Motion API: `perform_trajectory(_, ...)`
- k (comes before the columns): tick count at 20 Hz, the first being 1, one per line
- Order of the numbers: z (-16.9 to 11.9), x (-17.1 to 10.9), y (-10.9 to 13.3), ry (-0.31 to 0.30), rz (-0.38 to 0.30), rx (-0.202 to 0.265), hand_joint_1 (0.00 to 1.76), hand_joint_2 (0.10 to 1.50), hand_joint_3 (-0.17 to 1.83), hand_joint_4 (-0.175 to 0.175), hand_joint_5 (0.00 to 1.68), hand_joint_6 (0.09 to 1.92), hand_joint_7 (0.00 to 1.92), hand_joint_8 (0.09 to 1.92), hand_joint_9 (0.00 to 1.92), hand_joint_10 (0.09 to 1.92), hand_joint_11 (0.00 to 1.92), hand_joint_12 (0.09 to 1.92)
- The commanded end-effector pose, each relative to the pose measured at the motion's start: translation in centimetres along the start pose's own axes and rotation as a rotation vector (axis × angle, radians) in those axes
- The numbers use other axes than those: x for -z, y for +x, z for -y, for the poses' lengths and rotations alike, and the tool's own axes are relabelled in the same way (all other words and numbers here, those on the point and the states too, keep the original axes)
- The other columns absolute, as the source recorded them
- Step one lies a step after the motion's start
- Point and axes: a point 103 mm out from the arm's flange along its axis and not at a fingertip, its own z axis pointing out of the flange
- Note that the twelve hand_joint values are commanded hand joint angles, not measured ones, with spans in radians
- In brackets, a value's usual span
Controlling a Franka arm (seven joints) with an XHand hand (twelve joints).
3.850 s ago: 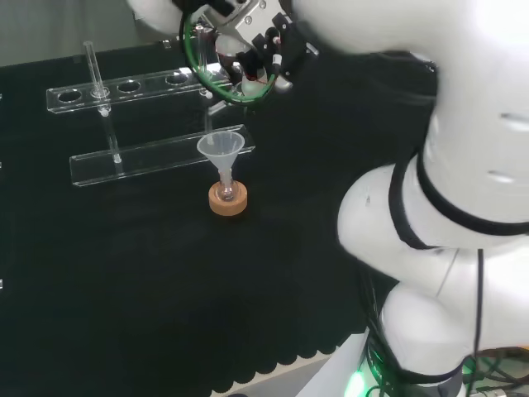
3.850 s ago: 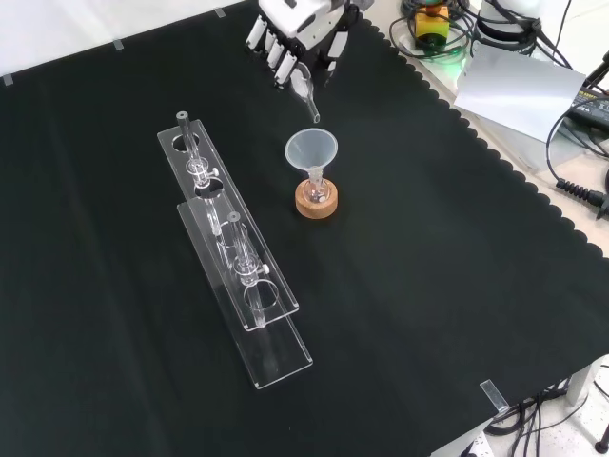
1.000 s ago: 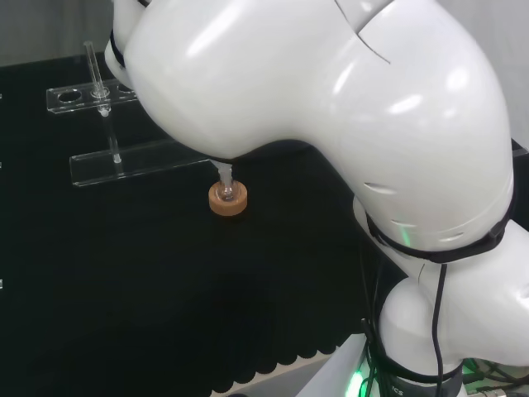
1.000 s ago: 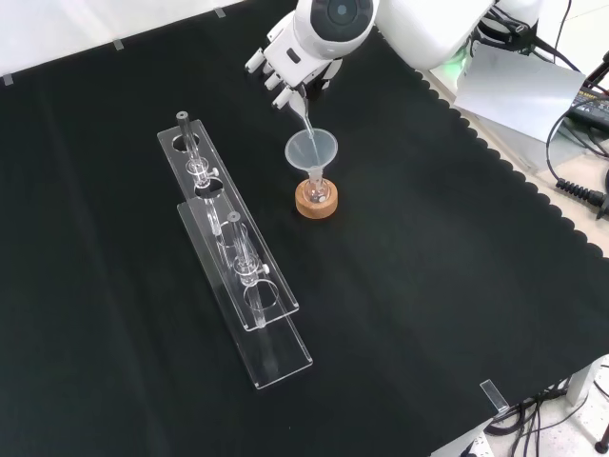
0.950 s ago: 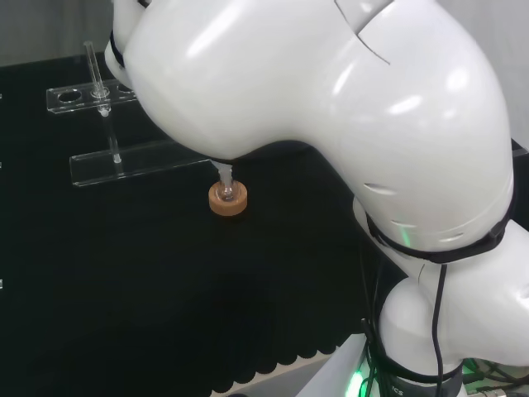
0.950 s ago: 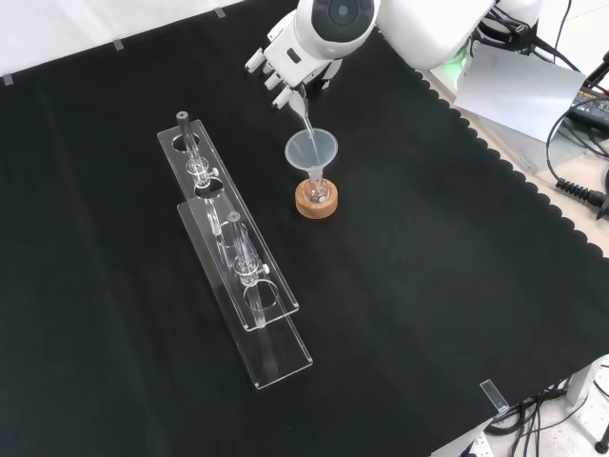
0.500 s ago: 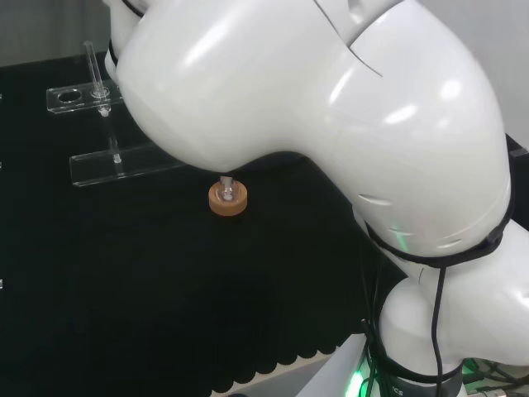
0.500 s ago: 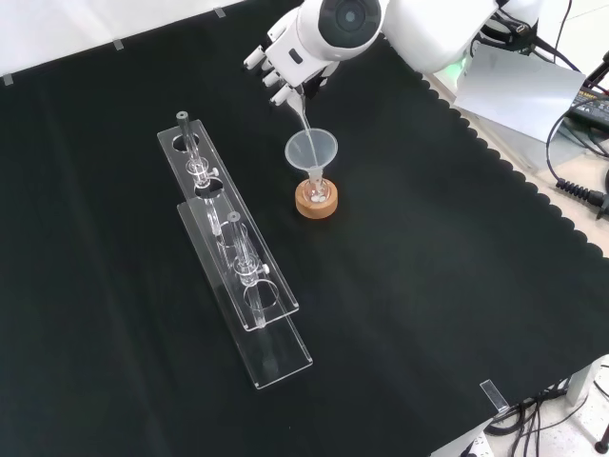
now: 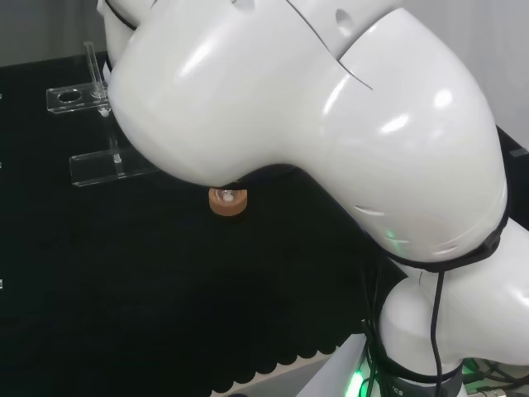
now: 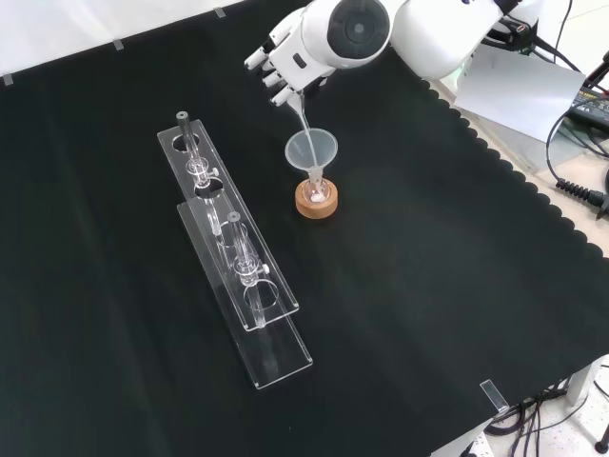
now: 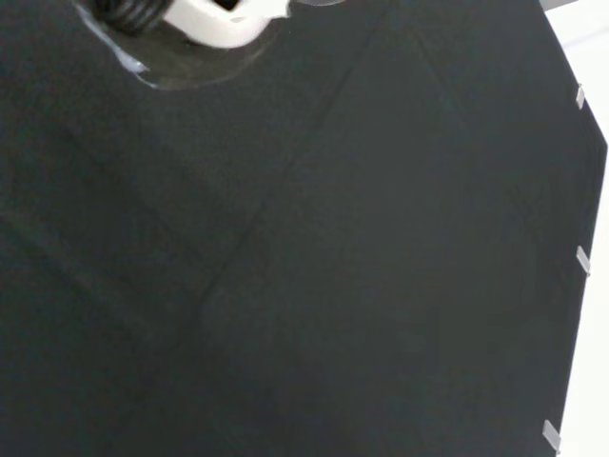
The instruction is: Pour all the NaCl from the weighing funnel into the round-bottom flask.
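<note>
In the front view my hand (image 10: 287, 59) hangs behind and above a clear plastic funnel (image 10: 312, 150). It is shut on the clear weighing funnel (image 10: 300, 109), which tilts steeply with its thin spout down in the funnel's mouth. That funnel sits in the neck of a small round-bottom flask (image 10: 315, 190) on a cork ring (image 10: 315, 204). A little white shows inside the flask. In the head view the arm's big white link covers the funnel, and the cork ring (image 9: 226, 201) peeks out below it. A white part of the hand (image 11: 214, 19) shows in the wrist view over black cloth.
Two long clear racks (image 10: 249, 286) overlap lengthwise left of the flask in the front view, with thin glass rods (image 10: 193, 157) standing in them. In the head view the racks (image 9: 91, 165) lie beyond the cork ring. The cloth's scalloped edge (image 10: 495, 157) runs along the right.
The hand has come a little lower behind the funnel and tipped the weighing funnel steeper, spout into the funnel. In the head view the arm link has sunk and hidden the funnel.
</note>
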Motion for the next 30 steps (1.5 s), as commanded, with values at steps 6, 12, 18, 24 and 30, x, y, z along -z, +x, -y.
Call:
perform_trajectory(6,0.3,1.2,0.4,-0.005,0.082,0.000,1.05,0.85,0.50,0.169,1.05,1.00,1.06,0.58,1.29,0.27,0.82,1.10)
perform_trajectory(12,0.4,1.8,0.6,0.001,0.120,-0.005,1.05,0.84,0.50,0.169,1.05,1.00,1.06,0.58,1.29,0.27,0.82,1.09)
perform_trajectory(18,0.6,2.2,0.6,-0.002,0.153,-0.008,1.05,0.84,0.50,0.171,1.05,1.00,1.05,0.58,1.29,0.27,0.82,1.09)
perform_trajectory(24,0.7,2.8,0.9,-0.009,0.177,-0.007,1.05,0.84,0.50,0.172,1.05,1.00,1.05,0.58,1.29,0.26,0.82,1.09)
perform_trajectory(30,0.8,3.3,0.8,-0.006,0.198,-0.009,1.05,0.84,0.50,0.174,1.05,1.00,1.05,0.58,1.28,0.26,0.82,1.09)
